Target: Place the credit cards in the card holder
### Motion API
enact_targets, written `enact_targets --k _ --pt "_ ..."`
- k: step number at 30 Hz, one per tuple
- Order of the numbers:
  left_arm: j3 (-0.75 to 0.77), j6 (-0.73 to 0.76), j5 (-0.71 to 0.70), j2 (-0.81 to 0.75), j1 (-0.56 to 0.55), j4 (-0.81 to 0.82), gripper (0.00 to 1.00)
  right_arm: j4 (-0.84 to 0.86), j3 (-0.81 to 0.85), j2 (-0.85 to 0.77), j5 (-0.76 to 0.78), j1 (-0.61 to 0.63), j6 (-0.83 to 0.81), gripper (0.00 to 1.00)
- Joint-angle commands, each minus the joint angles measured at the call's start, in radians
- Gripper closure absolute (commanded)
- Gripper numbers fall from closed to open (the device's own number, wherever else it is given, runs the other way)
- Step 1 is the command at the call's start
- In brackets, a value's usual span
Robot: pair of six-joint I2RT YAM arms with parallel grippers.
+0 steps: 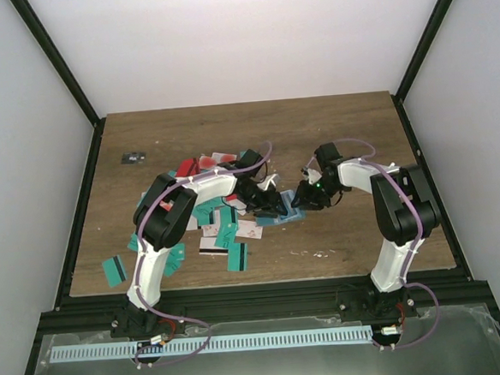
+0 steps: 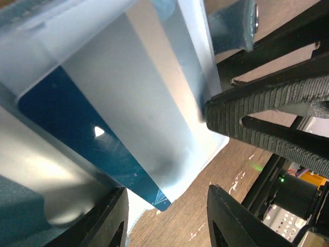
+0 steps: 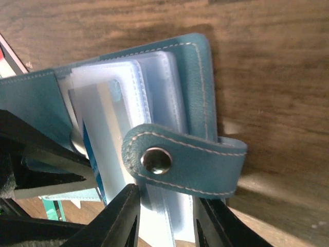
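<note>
A: Left gripper (image 2: 167, 198)?
B: Jaws apart — the corner of a teal card (image 2: 77, 123) shows between them, the rest blurred inside a cloudy pocket (image 2: 154, 77).
A: And the right gripper (image 3: 167, 195)?
B: Open around the clear sleeves (image 3: 164, 92) of the card holder (image 3: 200, 77), mid-table (image 1: 357, 128) — overhead, both grippers mostly hide it.

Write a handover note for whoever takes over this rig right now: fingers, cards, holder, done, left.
Left gripper: fingers open around the corner of a thin teal plastic card sitting partly in a clear pocket.
Right gripper: fingers apart around the blue-teal leather-look card holder, open at table centre.
Done: that card partly in.
Left: push it home; many loose teal, red and white cards lie on the brown wooden table's left half.
</note>
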Motion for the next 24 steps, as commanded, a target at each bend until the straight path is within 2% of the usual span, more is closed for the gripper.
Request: enact_targets --k 1,3,7,19,24 --pt "0.011 0.024 -0.077 -0.001 -0.008 -0.113 0.53 0.047 0.038 -0.011 0.054 0.01 -0.013 0.68" --pt "0.016 0.019 -0.079 -0.003 -0.005 -0.117 0.49 0.053 0.036 -0.008 0.048 0.011 -0.009 0.68" --pt "0.039 0.015 -0.099 0.005 0.002 -0.135 0.48 0.06 0.031 -0.008 0.036 0.011 -0.005 0.66" --pt "0.061 0.021 -0.158 -0.029 0.013 -0.218 0.52 0.064 0.042 -0.075 -0.016 0.009 0.023 0.63" --pt "0.064 0.027 -0.17 -0.054 0.013 -0.229 0.67 0.083 0.029 -0.106 -0.077 0.009 0.049 0.62"
